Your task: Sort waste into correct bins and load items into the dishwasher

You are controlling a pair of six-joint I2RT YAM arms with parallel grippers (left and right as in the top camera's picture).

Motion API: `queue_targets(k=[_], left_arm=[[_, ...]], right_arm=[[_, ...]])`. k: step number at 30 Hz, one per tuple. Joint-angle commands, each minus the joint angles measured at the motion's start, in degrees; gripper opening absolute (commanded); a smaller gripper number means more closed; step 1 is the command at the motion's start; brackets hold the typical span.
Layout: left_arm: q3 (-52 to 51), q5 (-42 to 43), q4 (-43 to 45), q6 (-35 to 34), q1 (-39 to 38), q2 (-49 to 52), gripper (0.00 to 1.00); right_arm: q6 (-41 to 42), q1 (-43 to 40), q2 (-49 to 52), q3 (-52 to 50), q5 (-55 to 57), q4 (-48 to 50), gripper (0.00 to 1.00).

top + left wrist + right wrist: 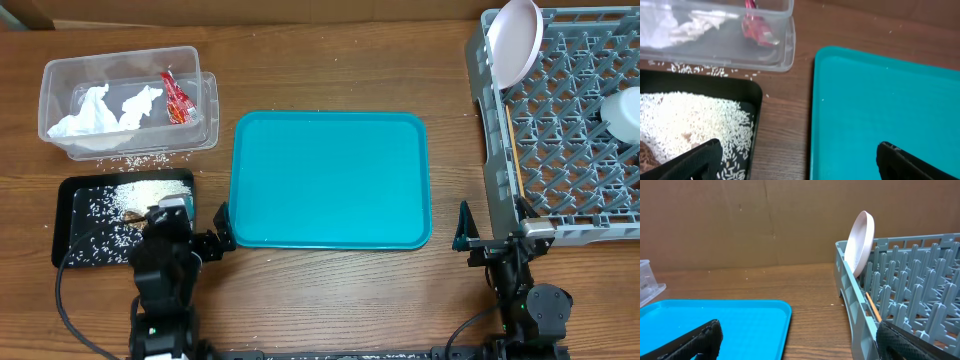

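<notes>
brown wood-grain worktop [330, 290] carries everything, with a plain brown wall behind it in the right wrist view. far left of the teal tray [330, 180] and toward the back sits the clear tub [60, 75], holding crumpled white tissues [95, 110] and a red wrapper [175, 98]. a few loose grains [130, 160] lie on the wood just in front of the tub. nearer the front, also left of the teal tray, lies the black tray [70, 200] with a heap of white rice [150, 192] and a brown piece of food [646, 155] at its near edge. the left end effector [797, 162] hangs spread wide and holds nothing, one finger over the black tray and the other over the teal tray's left edge. the teal tray itself lies flat in the middle. at its front right corner the right end effector [797, 342] is also spread wide and grips nothing. right of the teal tray stands the grey dish rack [495, 150], with a white plate [515, 40] upright on edge in its far left corner, chopsticks [873, 309] lying along its left side, and a white dish [622, 112] cut off by the picture's edge.
</notes>
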Motion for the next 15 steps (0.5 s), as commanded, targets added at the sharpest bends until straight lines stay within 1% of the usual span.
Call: queue_targets(k=[1, 7, 10, 12, 15], left_arm=[[-2.8, 0.2, 0.5, 1.1, -3.0, -5.7, 1.00], [-7.7, -5.4, 0.5, 1.7, -7.6, -14.8, 1.00], [-10.3, -5.7, 0.3, 1.7, -8.4, -19.7, 1.00], [-10.2, -6.0, -2.6, 1.7, -8.5, -22.6, 1.00], [-10.2, -6.6, -2.7, 2.0, -8.4, -25.3, 1.00]], right_arm=[[0.1, 0.3, -0.5, -0.6, 0.5, 0.2, 1.00], [0.1, 0.3, -0.5, -0.6, 0.5, 0.2, 1.00], [0.1, 0.3, -0.5, -0.6, 0.5, 0.2, 1.00], [0.1, 0.3, -0.5, -0.6, 0.5, 0.2, 1.00], [0.1, 0.3, -0.5, -0.6, 0.5, 0.2, 1.00]])
